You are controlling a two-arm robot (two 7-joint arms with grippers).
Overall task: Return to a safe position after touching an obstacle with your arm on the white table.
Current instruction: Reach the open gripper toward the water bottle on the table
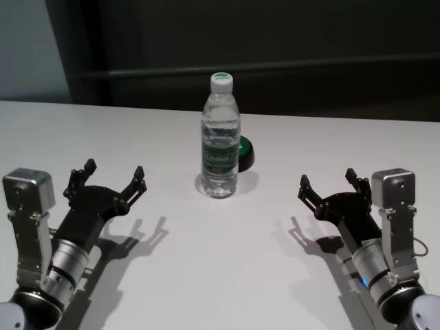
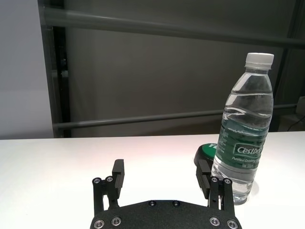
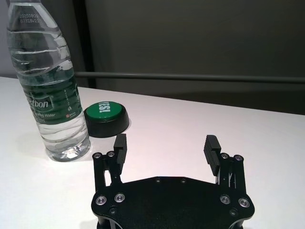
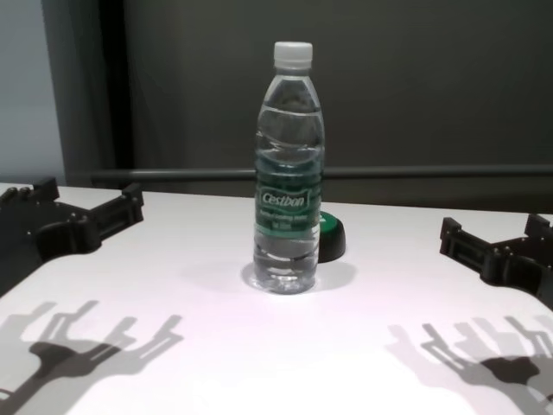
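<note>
Clear plastic bottle (image 1: 220, 137) is seen upright at centre frame on the white counter (image 1: 220, 275), touched by neither the left tool (image 1: 113, 177) at lower left nor the right tool (image 1: 326, 182) at lower right, both with fingers spread apart.

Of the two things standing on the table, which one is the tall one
The water bottle, clear with a white cap and green label. The black-and-green round button partly hidden behind it is low and squat.
</note>
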